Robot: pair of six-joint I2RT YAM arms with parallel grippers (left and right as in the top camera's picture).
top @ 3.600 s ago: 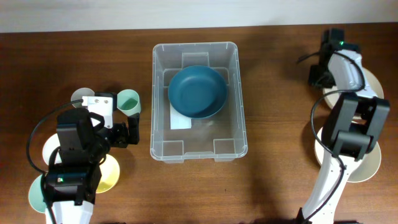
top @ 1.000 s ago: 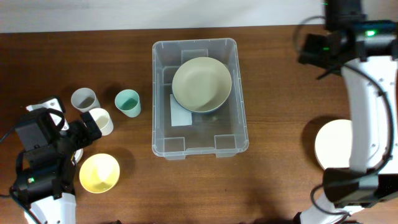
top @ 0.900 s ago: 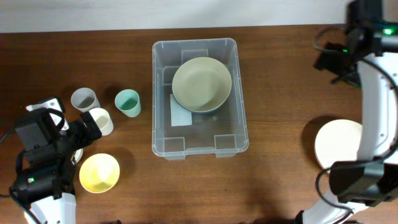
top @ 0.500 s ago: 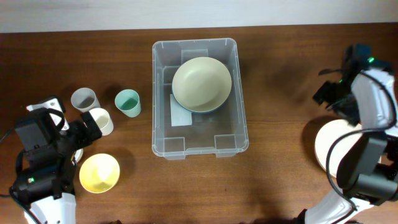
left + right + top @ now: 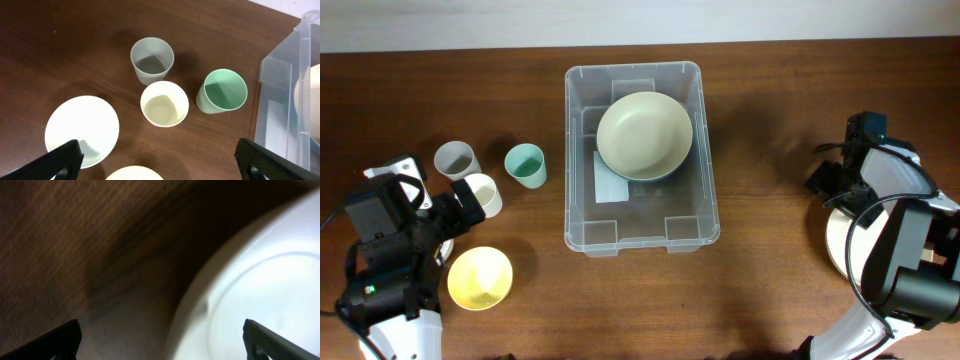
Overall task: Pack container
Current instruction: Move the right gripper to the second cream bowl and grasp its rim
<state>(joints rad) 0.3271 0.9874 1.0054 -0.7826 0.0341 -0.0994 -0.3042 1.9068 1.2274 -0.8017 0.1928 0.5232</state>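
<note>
Grey plastic cup [image 5: 454,158], cream cup [image 5: 482,194], mint-green cup [image 5: 525,164] and yellow bowl [image 5: 480,278] clustered left of the clear rectangular plastic container [image 5: 642,232], mid-way across the brown wooden surface [image 5: 770,120], pale round bowl [image 5: 645,133] inside it. Left fingers [image 5: 57,162] spread wide near the cups, holding nothing. Right fingers [image 5: 55,342] equally spread, low over the rim of a white round plate [image 5: 265,280], gripping nothing.

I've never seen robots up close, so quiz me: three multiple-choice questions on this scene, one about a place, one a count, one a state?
1. Where is the cream bowl?
A) in the clear bin
B) on the bare table
C) on a plate

2. How many cups stand left of the bin?
A) two
B) three
C) five

3. The left pincer is:
A) open, empty
B) shut on a cup
C) shut on a bowl

Answers:
1 A, it sits inside the bin's walls.
2 B, grey cup, cream cup, green cup.
3 A, its fingers stand wide apart, gripping nothing.
</note>
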